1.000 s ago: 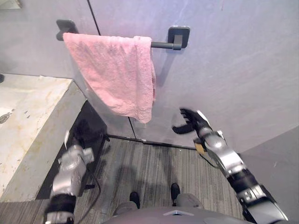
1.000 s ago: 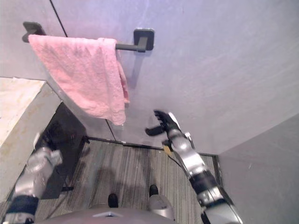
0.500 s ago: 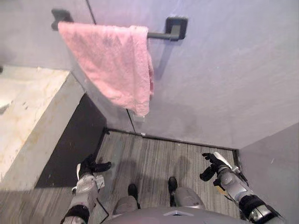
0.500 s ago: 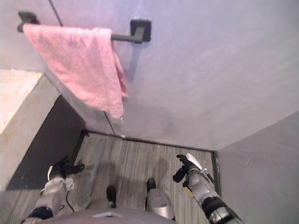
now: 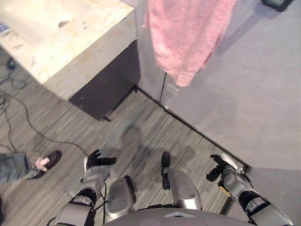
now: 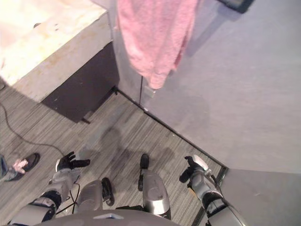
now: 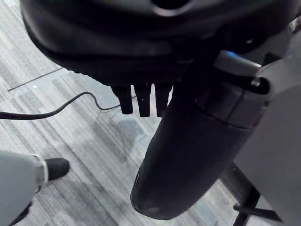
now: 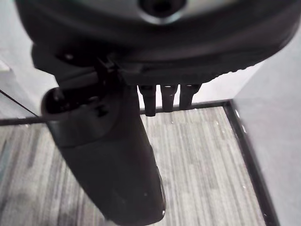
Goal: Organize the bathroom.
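Both hands hang low over the floor, empty, with the pink towel up on the wall

The pink terry towel hangs against the grey wall panel, just beside the pale stone vanity counter with its dark cabinet base. The left hand and the right hand sit well below it above the grey striped plank floor, fingers loosely spread and holding nothing. A person's dark shoe rests on the floor near the left hand
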Controlling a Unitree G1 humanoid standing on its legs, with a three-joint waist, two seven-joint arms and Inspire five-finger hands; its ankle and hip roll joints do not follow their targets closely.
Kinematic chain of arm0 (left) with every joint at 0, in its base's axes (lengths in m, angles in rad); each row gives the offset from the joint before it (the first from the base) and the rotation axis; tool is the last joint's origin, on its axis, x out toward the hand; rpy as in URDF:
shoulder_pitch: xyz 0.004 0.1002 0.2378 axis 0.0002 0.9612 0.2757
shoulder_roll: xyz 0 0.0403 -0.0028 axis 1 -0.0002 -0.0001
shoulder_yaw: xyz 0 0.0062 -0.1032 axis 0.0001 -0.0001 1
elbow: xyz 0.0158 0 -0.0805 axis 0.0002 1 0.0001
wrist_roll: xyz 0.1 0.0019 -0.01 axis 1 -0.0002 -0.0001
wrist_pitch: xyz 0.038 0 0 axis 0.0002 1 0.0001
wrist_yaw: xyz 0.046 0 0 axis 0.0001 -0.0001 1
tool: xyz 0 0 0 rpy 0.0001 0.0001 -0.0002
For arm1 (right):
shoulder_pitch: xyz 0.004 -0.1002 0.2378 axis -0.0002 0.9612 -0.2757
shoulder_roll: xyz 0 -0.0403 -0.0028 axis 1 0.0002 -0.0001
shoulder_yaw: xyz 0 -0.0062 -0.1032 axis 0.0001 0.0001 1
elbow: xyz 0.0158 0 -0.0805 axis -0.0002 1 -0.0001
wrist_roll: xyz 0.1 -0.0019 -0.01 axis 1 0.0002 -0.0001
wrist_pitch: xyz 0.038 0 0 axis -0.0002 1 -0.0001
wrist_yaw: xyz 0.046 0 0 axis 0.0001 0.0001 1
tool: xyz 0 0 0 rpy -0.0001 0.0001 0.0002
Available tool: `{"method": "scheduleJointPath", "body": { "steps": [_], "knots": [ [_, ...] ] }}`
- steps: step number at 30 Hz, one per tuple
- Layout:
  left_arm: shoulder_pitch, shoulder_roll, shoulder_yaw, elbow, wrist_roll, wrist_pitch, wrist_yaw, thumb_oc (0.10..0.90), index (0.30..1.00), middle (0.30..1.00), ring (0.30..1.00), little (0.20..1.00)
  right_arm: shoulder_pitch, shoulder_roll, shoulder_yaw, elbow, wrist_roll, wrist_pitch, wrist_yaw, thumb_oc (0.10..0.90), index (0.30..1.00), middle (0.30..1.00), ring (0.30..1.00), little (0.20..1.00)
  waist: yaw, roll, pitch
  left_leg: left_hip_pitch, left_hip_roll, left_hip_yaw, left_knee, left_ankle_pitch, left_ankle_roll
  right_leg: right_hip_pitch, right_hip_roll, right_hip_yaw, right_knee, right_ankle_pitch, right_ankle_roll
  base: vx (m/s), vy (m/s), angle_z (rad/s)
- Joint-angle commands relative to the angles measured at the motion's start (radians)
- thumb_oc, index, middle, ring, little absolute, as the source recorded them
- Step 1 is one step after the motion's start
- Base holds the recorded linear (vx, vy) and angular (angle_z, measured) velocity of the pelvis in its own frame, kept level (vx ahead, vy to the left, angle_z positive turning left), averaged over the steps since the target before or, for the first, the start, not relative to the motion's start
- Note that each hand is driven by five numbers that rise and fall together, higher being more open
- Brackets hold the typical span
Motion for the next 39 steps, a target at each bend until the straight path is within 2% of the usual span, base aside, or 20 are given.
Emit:
{"method": "scheduleJointPath", "body": {
  "steps": [1, 5, 6, 8, 9, 11, 12, 15, 17, 19, 23, 25, 27, 28, 31, 32, 33, 34, 37, 39],
  "knots": [
    [0.033, 0.041, 0.005, -0.055, 0.032, -0.057, 0.034, 0.800, 0.900, 0.900, 0.900, 0.900, -0.031, -0.060, -0.006, -0.010, 0.017, -0.031, -0.082, 0.800, 0.900, 0.900, 0.900, 0.900, -0.012, 0.020, -0.071, 0.118, 0.017, 0.003, -0.010, -0.023, 0.050, -0.005, 0.081, -0.003, 0.046, -0.049, 0.051, -0.27, 0.302, 0.10],
    [0.018, 0.040, -0.007, -0.075, 0.058, -0.038, 0.045, 0.800, 0.900, 0.900, 0.900, 0.900, -0.043, -0.067, -0.020, -0.020, 0.020, -0.035, -0.081, 0.800, 0.900, 0.900, 0.900, 0.900, -0.024, 0.024, -0.060, 0.161, -0.029, 0.047, -0.124, -0.121, 0.083, -0.086, 0.035, -0.004, 0.041, 0.016, 0.110, -0.24, 0.256, -0.15],
    [0.024, 0.043, -0.010, -0.090, 0.084, -0.019, 0.046, 0.800, 0.900, 0.900, 0.900, 0.900, -0.039, -0.069, -0.027, -0.042, 0.020, -0.032, -0.071, 0.800, 0.900, 0.900, 0.900, 0.900, -0.023, 0.021, -0.051, 0.167, -0.051, 0.072, -0.151, -0.151, 0.100, -0.118, 0.004, 0.000, 0.016, 0.068, 0.146, -0.26, 0.250, -0.25],
    [0.042, 0.053, -0.005, -0.103, 0.118, -0.002, 0.045, 0.800, 0.900, 0.900, 0.900, 0.900, -0.022, -0.068, -0.033, -0.082, 0.012, -0.026, -0.050, 0.800, 0.900, 0.900, 0.900, 0.900, -0.016, 0.012, -0.035, 0.154, -0.075, 0.076, -0.156, -0.173, 0.124, -0.138, -0.036, 0.024, -0.038, 0.143, 0.191, -0.23, 0.149, -0.29],
    [0.052, 0.060, -0.004, -0.107, 0.131, 0.005, 0.042, 0.800, 0.900, 0.900, 0.900, 0.900, -0.012, -0.069, -0.035, -0.101, -0.011, -0.019, -0.033, 0.800, 0.900, 0.900, 0.900, 0.900, -0.018, 0.016, -0.027, 0.149, -0.077, 0.068, -0.165, -0.170, 0.133, -0.143, -0.038, 0.059, -0.026, 0.137, 0.198, -0.23, 0.087, -0.23],
    [0.073, 0.091, -0.011, -0.122, 0.146, 0.033, 0.032, 0.800, 0.900, 0.900, 0.900, 0.900, 0.024, -0.071, -0.039, -0.135, -0.071, 0.001, 0.013, 0.800, 0.900, 0.900, 0.900, 0.900, -0.039, 0.039, -0.013, 0.113, -0.072, 0.027, -0.175, -0.132, 0.155, -0.140, 0.002, 0.176, 0.089, 0.054, 0.177, -0.22, 0.057, 0.15],
    [0.078, 0.107, -0.013, -0.124, 0.129, 0.052, 0.025, 0.800, 0.900, 0.900, 0.900, 0.900, 0.039, -0.070, -0.042, -0.131, -0.089, 0.002, 0.019, 0.800, 0.900, 0.900, 0.900, 0.900, -0.047, 0.060, -0.009, 0.091, -0.070, 0.003, -0.194, -0.091, 0.160, -0.121, 0.036, 0.189, 0.149, -0.008, 0.160, -0.18, 0.030, 0.47],
    [0.065, 0.123, -0.019, -0.115, 0.096, 0.068, 0.024, 0.800, 0.900, 0.900, 0.900, 0.900, 0.036, -0.063, -0.044, -0.106, -0.113, -0.020, 0.005, 0.800, 0.900, 0.900, 0.900, 0.900, -0.045, 0.073, -0.011, 0.052, -0.083, -0.012, -0.223, -0.038, 0.160, -0.085, 0.074, 0.186, 0.148, -0.050, 0.140, -0.18, 0.012, 0.64],
    [0.044, 0.115, -0.021, -0.089, 0.076, 0.060, 0.038, 0.800, 0.900, 0.900, 0.900, 0.900, 0.021, -0.054, -0.027, -0.073, -0.125, -0.036, -0.018, 0.800, 0.900, 0.900, 0.900, 0.900, -0.030, 0.071, -0.017, 0.021, -0.100, -0.017, -0.245, -0.012, 0.156, -0.043, 0.086, 0.172, 0.075, -0.043, 0.126, -0.22, -0.061, 0.32],
    [0.019, 0.090, -0.033, -0.042, 0.062, 0.023, 0.046, 0.800, 0.900, 0.900, 0.900, 0.900, 0.011, -0.046, -0.011, -0.040, -0.077, -0.053, -0.070, 0.800, 0.900, 0.900, 0.900, 0.900, -0.032, 0.074, -0.009, -0.004, -0.102, -0.049, -0.241, 0.006, 0.148, -0.045, 0.108, 0.176, 0.080, -0.054, 0.111, -0.20, -0.074, 0.22],
    [0.017, 0.064, -0.035, 0.008, 0.085, -0.044, 0.028, 0.800, 0.900, 0.900, 0.900, 0.900, 0.024, -0.036, -0.018, -0.018, -0.056, -0.066, -0.112, 0.800, 0.900, 0.900, 0.900, 0.900, -0.056, 0.084, -0.014, 0.011, -0.086, -0.036, -0.255, 0.018, 0.139, -0.025, 0.121, 0.169, 0.084, -0.074, 0.099, -0.11, -0.012, 0.49],
    [0.007, 0.051, -0.033, 0.024, 0.100, -0.070, 0.023, 0.800, 0.900, 0.900, 0.900, 0.900, 0.043, -0.025, -0.028, -0.003, -0.036, -0.081, -0.151, 0.800, 0.900, 0.900, 0.900, 0.900, -0.083, 0.080, -0.028, 0.018, -0.048, -0.021, -0.229, 0.014, 0.126, -0.024, 0.112, 0.164, 0.092, -0.084, 0.089, -0.09, 0.078, 0.99],
    [0.004, 0.037, -0.034, 0.041, 0.101, -0.096, 0.035, 0.800, 0.900, 0.900, 0.900, 0.900, 0.047, -0.013, -0.035, 0.018, -0.018, -0.103, -0.181, 0.800, 0.900, 0.900, 0.900, 0.900, -0.089, 0.056, -0.037, 0.006, 0.008, -0.065, -0.136, 0.017, 0.104, -0.026, 0.095, 0.170, 0.122, -0.089, 0.080, -0.09, 0.160, 1.21],
    [0.004, 0.035, -0.037, 0.043, 0.101, -0.105, 0.042, 0.800, 0.900, 0.900, 0.900, 0.900, 0.045, -0.011, -0.030, 0.021, -0.001, -0.109, -0.190, 0.800, 0.900, 0.900, 0.900, 0.900, -0.090, 0.047, -0.038, -0.002, 0.049, -0.089, -0.102, 0.050, 0.092, -0.034, 0.096, 0.184, 0.140, -0.094, 0.071, -0.11, 0.195, 0.70],
    [-0.008, 0.035, -0.050, 0.041, 0.109, -0.118, 0.056, 0.800, 0.900, 0.900, 0.900, 0.900, 0.033, -0.012, -0.013, 0.019, 0.049, -0.117, -0.205, 0.800, 0.900, 0.900, 0.900, 0.900, -0.091, 0.042, -0.036, -0.018, 0.107, -0.143, -0.075, 0.114, 0.074, -0.050, 0.104, 0.221, 0.156, -0.100, 0.061, -0.10, 0.155, 0.20],
    [-0.008, 0.035, -0.050, 0.041, 0.109, -0.118, 0.056, 0.800, 0.900, 0.900, 0.900, 0.900, 0.033, -0.012, -0.013, 0.019, 0.049, -0.117, -0.205, 0.800, 0.900, 0.900, 0.900, 0.900, -0.091, 0.042, -0.036, -0.018, 0.107, -0.143, -0.075, 0.114, 0.074, -0.050, 0.104, 0.221, 0.156, -0.100, 0.061, -0.14, 0.326, 0.05],
    [-0.021, 0.031, -0.066, 0.034, 0.093, -0.121, 0.068, 0.800, 0.900, 0.900, 0.900, 0.900, 0.015, -0.021, -0.002, 0.013, 0.071, -0.123, -0.224, 0.800, 0.900, 0.900, 0.900, 0.900, -0.093, 0.047, -0.029, -0.020, 0.123, -0.181, -0.064, 0.131, 0.069, -0.065, 0.101, 0.251, 0.170, -0.102, 0.059, -0.20, 0.685, 0.14],
    [-0.041, 0.007, -0.081, 0.035, 0.079, -0.129, 0.091, 0.800, 0.900, 0.900, 0.900, 0.900, -0.013, -0.046, 0.002, -0.011, 0.076, -0.129, -0.231, 0.800, 0.900, 0.900, 0.900, 0.900, -0.103, 0.074, -0.016, -0.011, 0.096, -0.160, -0.076, 0.073, 0.072, -0.102, 0.066, 0.279, 0.198, -0.106, 0.082, -0.22, 0.799, 0.13],
    [-0.060, -0.010, -0.089, 0.052, 0.087, -0.131, 0.089, 0.800, 0.900, 0.900, 0.900, 0.900, -0.035, -0.066, -0.012, -0.027, 0.029, -0.129, -0.234, 0.800, 0.900, 0.900, 0.900, 0.900, -0.135, 0.109, -0.011, 0.008, 0.054, -0.059, -0.105, -0.042, 0.099, -0.165, 0.006, 0.305, 0.212, -0.068, 0.127, -0.14, 0.563, -0.06],
    [-0.065, -0.010, -0.102, 0.052, 0.094, -0.130, 0.093, 0.800, 0.900, 0.900, 0.900, 0.900, -0.044, -0.070, -0.017, -0.032, 0.029, -0.123, -0.234, 0.800, 0.900, 0.900, 0.900, 0.900, -0.135, 0.115, -0.003, -0.005, 0.037, -0.055, -0.086, -0.063, 0.103, -0.173, -0.004, 0.312, 0.214, -0.058, 0.136, -0.04, 0.382, 0.43]
  ]
}}
